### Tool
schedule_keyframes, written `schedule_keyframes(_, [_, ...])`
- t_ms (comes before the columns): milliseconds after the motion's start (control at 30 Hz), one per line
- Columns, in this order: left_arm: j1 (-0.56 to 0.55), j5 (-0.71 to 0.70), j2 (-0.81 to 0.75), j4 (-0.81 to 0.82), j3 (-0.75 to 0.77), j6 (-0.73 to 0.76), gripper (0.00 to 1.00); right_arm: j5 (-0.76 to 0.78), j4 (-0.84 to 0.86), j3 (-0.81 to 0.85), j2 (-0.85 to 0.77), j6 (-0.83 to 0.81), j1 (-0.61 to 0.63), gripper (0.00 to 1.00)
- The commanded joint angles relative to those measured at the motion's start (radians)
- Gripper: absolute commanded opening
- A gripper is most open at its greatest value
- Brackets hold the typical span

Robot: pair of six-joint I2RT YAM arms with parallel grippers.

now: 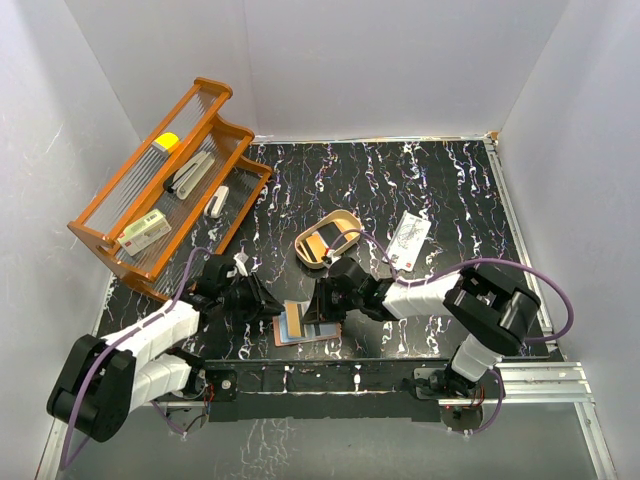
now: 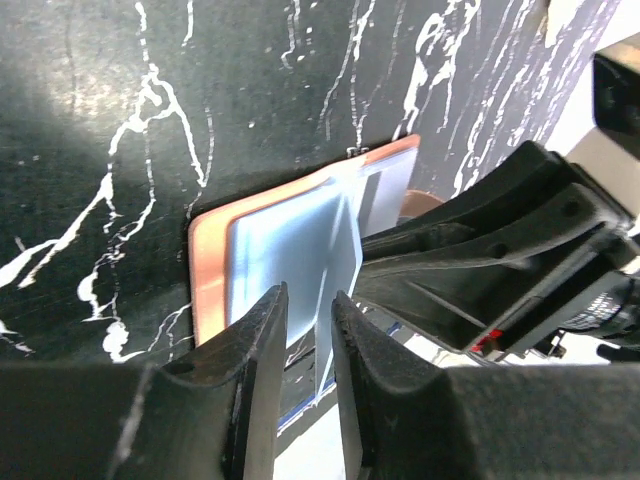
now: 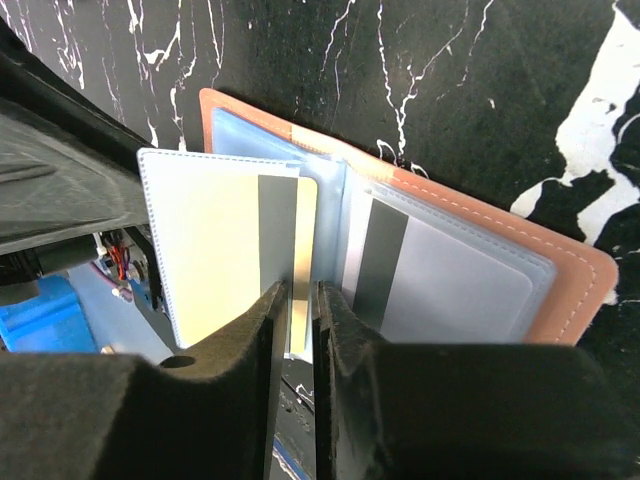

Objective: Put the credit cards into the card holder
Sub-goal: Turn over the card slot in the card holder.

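I see the card holder (image 1: 305, 322) lying open on the black marbled table (image 1: 420, 180), near the front edge, between my two arms. My right gripper (image 3: 302, 292) has its fingers slightly apart around the edge of a pale yellow credit card (image 3: 225, 260) — this card sits partly inside a clear pocket leaf (image 3: 157, 230). My left gripper (image 2: 310, 305) has its fingers a little apart, and the edge of a blue leaf (image 2: 290, 240) passes between them. A white card (image 1: 410, 240) lies well apart, further back on the right.
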Motion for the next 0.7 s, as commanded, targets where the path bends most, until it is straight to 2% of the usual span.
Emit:
schedule_keyframes(0, [-0.004, 0.037, -0.020, 0.034, -0.003, -0.036, 0.24, 0.035, -0.006, 0.038, 0.010, -0.017, 0.013, 0.13])
schedule_keyframes(200, [-0.005, 0.081, 0.023, 0.144, -0.041, -0.065, 0.26, 0.052, 0.003, 0.022, 0.020, -0.013, 0.019, 0.06])
schedule_keyframes(333, [-0.005, 0.131, 0.047, 0.231, -0.055, -0.103, 0.26, 0.049, 0.024, 0.016, 0.020, -0.009, 0.019, 0.05])
schedule_keyframes(500, [-0.004, 0.160, 0.043, 0.263, -0.052, -0.123, 0.26, 0.024, 0.084, 0.023, 0.048, -0.010, 0.020, 0.06])
schedule_keyframes(667, [-0.005, 0.189, 0.061, 0.348, -0.081, -0.178, 0.26, 0.040, 0.047, 0.041, 0.058, -0.025, 0.019, 0.08])
